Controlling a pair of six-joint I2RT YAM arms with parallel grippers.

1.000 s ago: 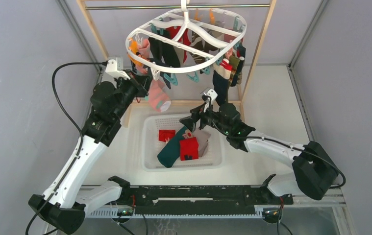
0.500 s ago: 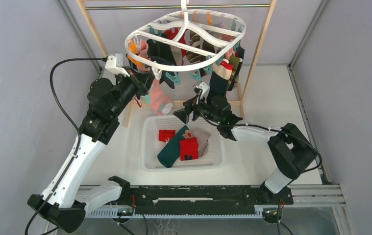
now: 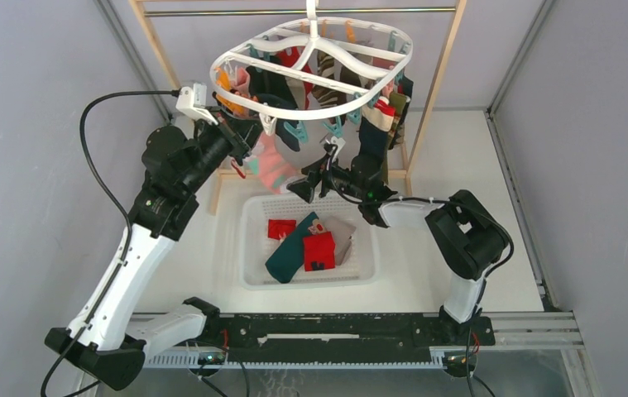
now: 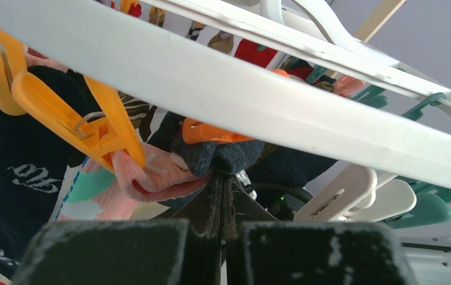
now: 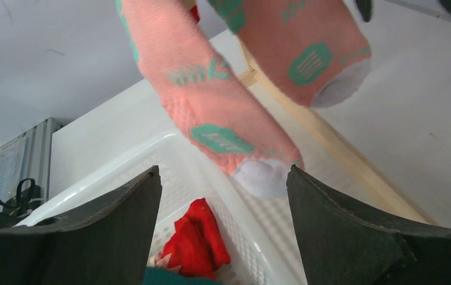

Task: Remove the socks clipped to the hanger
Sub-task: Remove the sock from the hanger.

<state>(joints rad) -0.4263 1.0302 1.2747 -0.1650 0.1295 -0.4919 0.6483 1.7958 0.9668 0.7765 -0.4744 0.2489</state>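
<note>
Many socks [image 3: 294,78] in red, black, navy and striped fabric hang clipped under the hanger [image 3: 311,33], whose white oval ring is suspended from the rod of a wooden rack [image 3: 157,50] at the back of the desk [image 3: 459,165]. At the left, the left arm reaches up to the ring's near-left edge, and the left tool [image 3: 240,142] sits among the socks just below it. From the left wrist, its jaws are pressed together, with the tips up against the cuff of a dark grey sock [image 4: 223,160] held by an orange clip [image 4: 211,132]; whether any fabric is pinched between them cannot be told. Left of that, a larger orange clip [image 4: 74,119] grips the folded top of a salmon pink sock [image 4: 151,178], and a navy sock [image 4: 9,172] at the frame's left edge carries white lettering too partial to read. The ring [image 4: 240,101] crosses above all of this. Towards the middle, the pink sock [image 3: 273,165] dangles below the ring, with the right tool [image 3: 304,186] just beside its toe. From the right wrist the jaws stand wide apart, holding nothing, and the white toe of the pink sock [image 5: 211,113] hangs between and above them; its teal blocks and teal lettering are not legible. Below lies a white mesh basket [image 3: 252,277] holding red socks [image 3: 318,251] and a dark teal one [image 3: 290,248].
</note>
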